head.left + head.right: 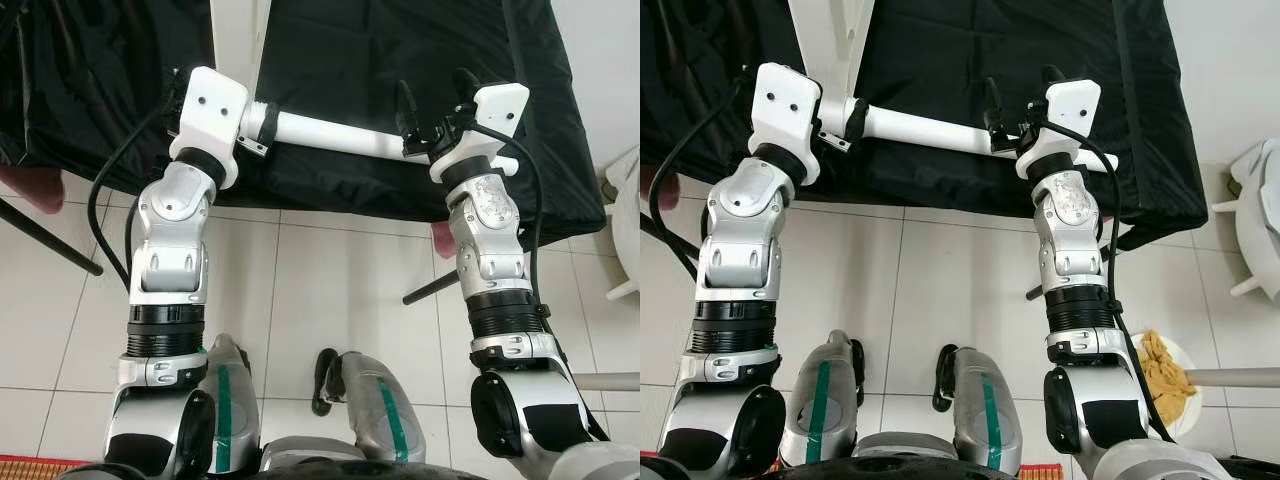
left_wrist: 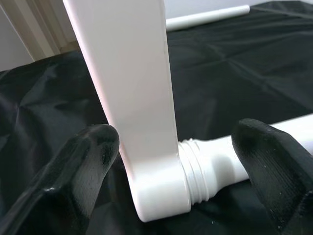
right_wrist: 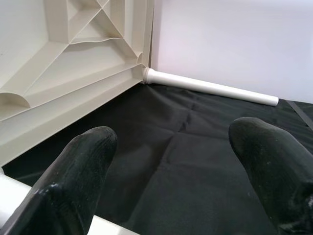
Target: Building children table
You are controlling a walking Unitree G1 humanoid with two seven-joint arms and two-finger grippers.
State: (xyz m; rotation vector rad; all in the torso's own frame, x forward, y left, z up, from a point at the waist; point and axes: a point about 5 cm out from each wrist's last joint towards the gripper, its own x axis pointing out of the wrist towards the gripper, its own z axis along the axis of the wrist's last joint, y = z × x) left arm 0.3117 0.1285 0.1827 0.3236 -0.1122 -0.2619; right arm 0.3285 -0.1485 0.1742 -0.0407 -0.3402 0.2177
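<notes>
The fingers (image 2: 73, 181) of the left gripper (image 2: 181, 171) are spread wide, 1 on each side of the corner of the white tabletop (image 2: 127, 98), without closing on it. That tabletop stands on its edge on the black cloth (image 1: 380, 90) that covers the surface. A white table leg (image 1: 330, 133) is threaded into this corner and lies flat along the cloth's near edge, running from the tabletop toward the right gripper (image 1: 435, 100). The right gripper's fingers (image 3: 274, 161) are also held wide apart, above the far end of that leg; whether they touch it cannot be told. Beyond them the ribbed underside of the tabletop (image 3: 73, 63) shows, with a second leg (image 3: 210, 88) screwed into its farther corner and resting on the cloth. On the tiled floor (image 1: 940, 290) near the tabletop's surface, by the robot's right arm, sits a bowl of yellow scraps (image 1: 1165, 370).
</notes>
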